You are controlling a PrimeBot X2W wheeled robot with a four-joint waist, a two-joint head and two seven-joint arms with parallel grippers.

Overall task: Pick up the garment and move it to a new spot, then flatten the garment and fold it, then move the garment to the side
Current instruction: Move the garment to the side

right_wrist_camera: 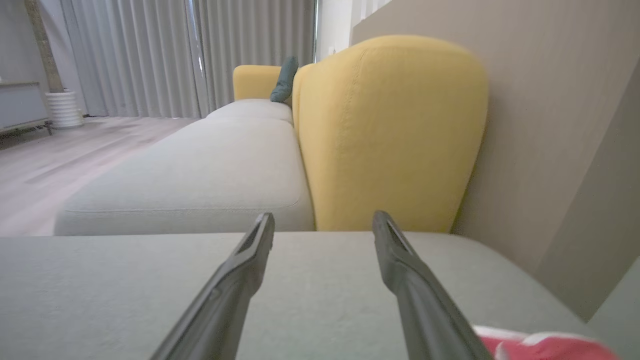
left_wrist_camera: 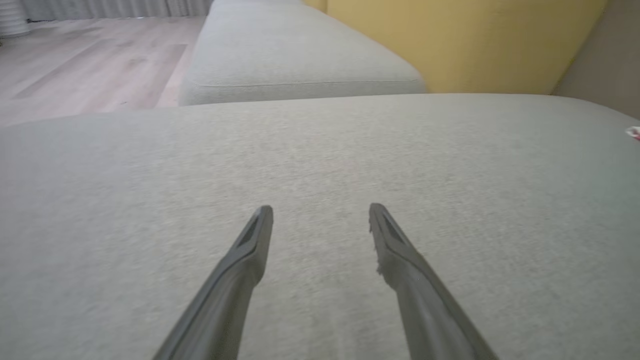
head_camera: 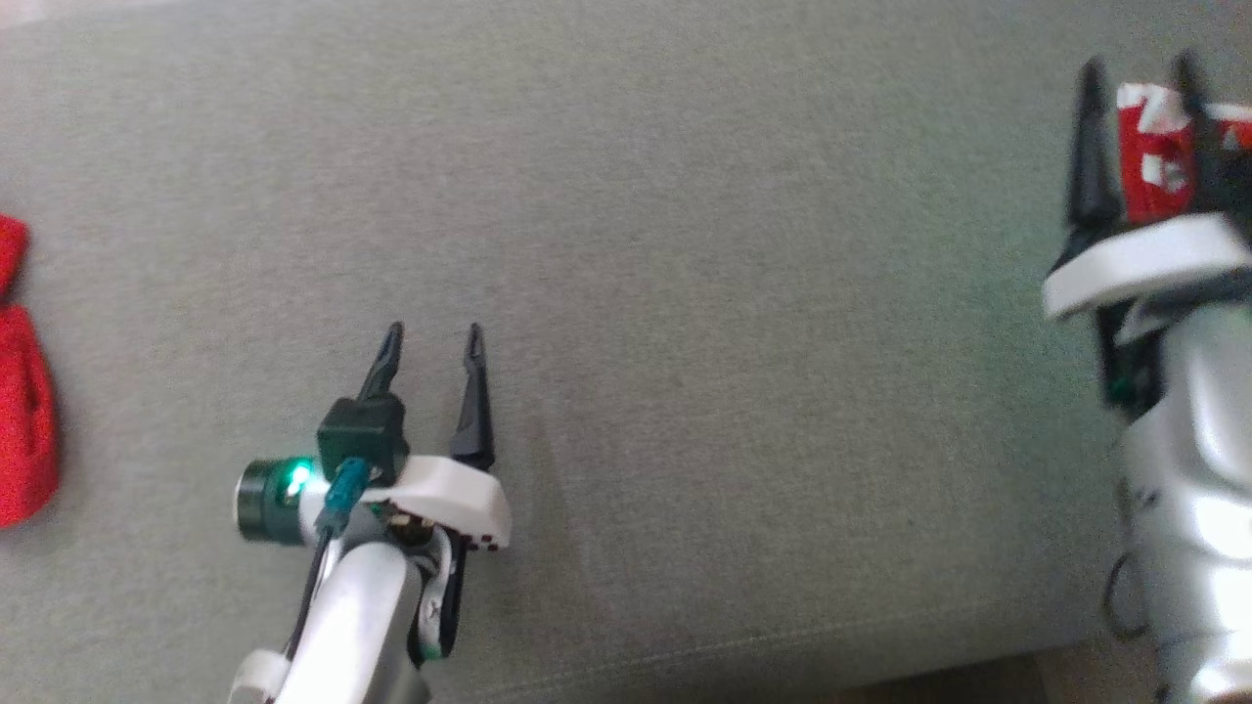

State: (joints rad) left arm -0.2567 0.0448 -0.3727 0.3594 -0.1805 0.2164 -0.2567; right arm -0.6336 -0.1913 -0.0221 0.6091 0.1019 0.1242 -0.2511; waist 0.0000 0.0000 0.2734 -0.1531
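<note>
Left tool (head_camera: 435, 332) and right tool (head_camera: 1140, 68) are hovering spread, empty, over sofa cushion (head_camera: 734, 293). Two garments: red-and-white garment (head_camera: 1154, 166) lying beneath right tool, plain red garment (head_camera: 24, 430) far left.

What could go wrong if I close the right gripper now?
In the right wrist view the red-and-white garment lies beside one finger of the open right gripper, not between the tips, so closing may miss it. Another red cloth at the left of the cushion could be mistaken for the target.

Red-and-white garment (head_camera: 1146, 168) (partly hidden), far right
</note>
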